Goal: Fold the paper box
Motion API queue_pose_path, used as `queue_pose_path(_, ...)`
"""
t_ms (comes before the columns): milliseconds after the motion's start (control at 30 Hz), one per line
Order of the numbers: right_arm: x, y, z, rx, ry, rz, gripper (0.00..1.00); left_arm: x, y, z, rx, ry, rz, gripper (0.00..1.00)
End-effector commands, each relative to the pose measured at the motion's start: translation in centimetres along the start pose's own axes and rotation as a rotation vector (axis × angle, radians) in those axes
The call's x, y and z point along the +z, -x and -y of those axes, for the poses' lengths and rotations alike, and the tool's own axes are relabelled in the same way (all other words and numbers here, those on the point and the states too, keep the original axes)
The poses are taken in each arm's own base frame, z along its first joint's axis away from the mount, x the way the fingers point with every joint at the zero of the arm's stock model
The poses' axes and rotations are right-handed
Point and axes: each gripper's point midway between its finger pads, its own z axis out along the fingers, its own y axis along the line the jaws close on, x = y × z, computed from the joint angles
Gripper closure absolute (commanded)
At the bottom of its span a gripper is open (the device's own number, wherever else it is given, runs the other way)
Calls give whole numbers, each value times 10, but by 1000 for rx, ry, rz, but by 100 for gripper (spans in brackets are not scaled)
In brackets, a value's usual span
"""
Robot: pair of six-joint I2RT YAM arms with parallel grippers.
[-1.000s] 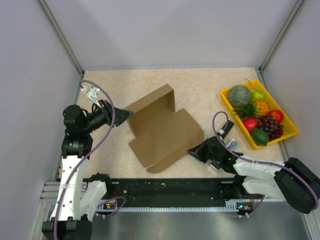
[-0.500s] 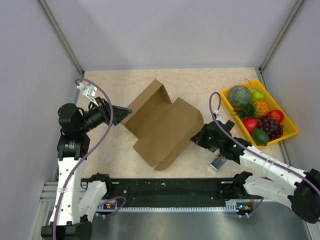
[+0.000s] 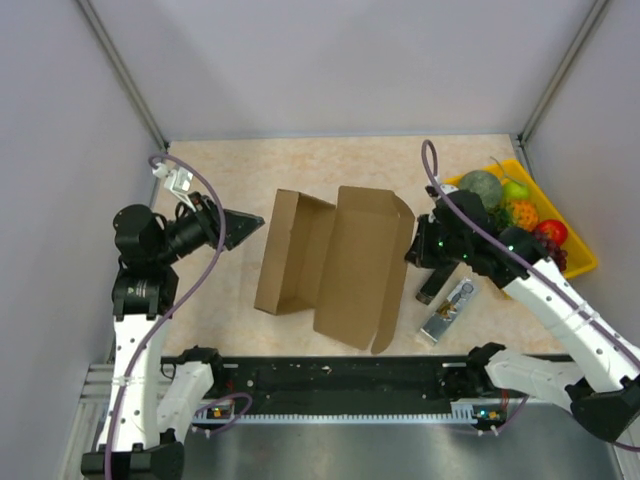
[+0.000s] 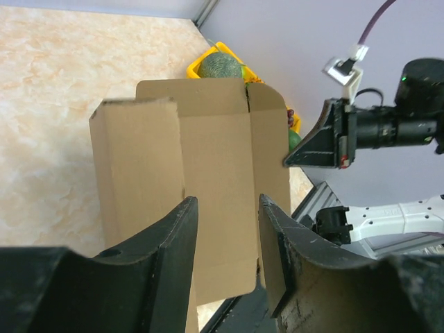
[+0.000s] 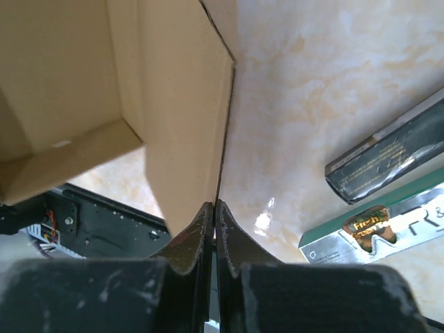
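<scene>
Two pads meet tight: the right fingers (image 5: 209,216) are clamped on the thin free edge of the paper box (image 3: 330,262). They grip its large right-hand panel, which appears lifted off the table (image 3: 220,170). The left fingers (image 3: 244,224) stand apart with nothing between them, aimed at the box's left wall from just beside it; no contact shows.

The box sits mid-table between the two arms, opened like a book. A narrower left section has a short wall standing along its far end, and the wider panel joins it at a crease.

By my reading, the fold is partway. Some walls are up and the sheet has a box-like shape. Yet the panels gape, the rounded flap at the right corner is untucked, and nothing is closed or locked.

To the right, apart from the box, lie a dark packet (image 3: 433,285) and a silvery packet (image 3: 447,313). Further right is a yellow tray (image 3: 583,248) of fruit.
</scene>
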Motion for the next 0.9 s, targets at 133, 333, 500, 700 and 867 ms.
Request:
queue_pose_path(133,-54,47,-1,-195,-111,-63,100,-5,22,33,70,-85,31,54)
queue_pose_path(333,-74,83,-21,-272,-95,-39,100,-4,19,33,64,-94,25,54)
queue_pose_path(500,-57,109,-44,-289,-67,-64,100,-4,19,33,67,-99,24,54)
queue_pose_path(700,-15,116,-72,-294,-74,-105,100,0,9,24,32,-105,17,53)
queue_pose_path(867,11,111,-94,-303,-18,-119,100,4,-5,11,-7,-103,4,52)
